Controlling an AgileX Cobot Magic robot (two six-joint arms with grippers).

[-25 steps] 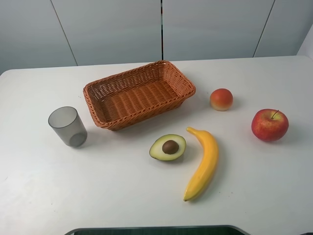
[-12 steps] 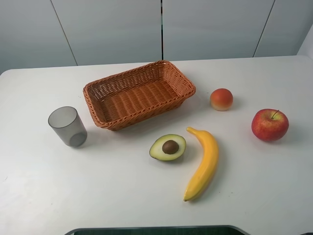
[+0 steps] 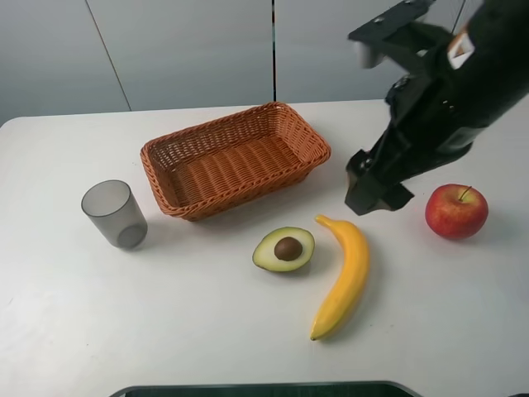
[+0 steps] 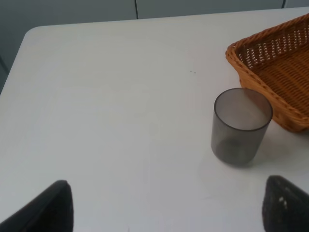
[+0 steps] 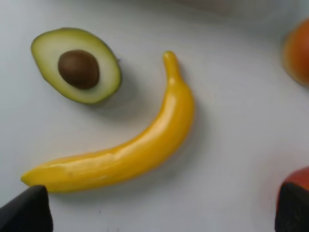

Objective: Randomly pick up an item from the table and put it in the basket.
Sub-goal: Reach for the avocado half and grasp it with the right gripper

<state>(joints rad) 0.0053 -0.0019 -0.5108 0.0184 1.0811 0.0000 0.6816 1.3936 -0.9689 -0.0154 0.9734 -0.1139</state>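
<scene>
The halved avocado [image 3: 283, 249] lies flesh up on the white table [image 3: 165, 314], just left of the banana; it also shows in the right wrist view [image 5: 76, 65]. The wicker basket [image 3: 216, 124] stands behind it, empty, and its corner shows in the left wrist view [image 4: 285, 72]. My right gripper [image 3: 376, 197] hangs above the table right of the basket and behind the banana's tip. In its wrist view it [image 5: 159, 215] is open and empty. My left gripper [image 4: 164, 208] is open and empty, out of the high view.
A yellow banana [image 3: 347, 277] lies right of the avocado [image 5: 140, 152]. A red apple [image 3: 456, 211] sits at the right. A grey cup [image 3: 114, 213] stands left of the basket [image 4: 240, 126]. An orange-red fruit [image 5: 298, 50] shows only in the right wrist view.
My right arm has come into the high view from the upper right and now covers the small orange-red fruit. The objects have not moved.
</scene>
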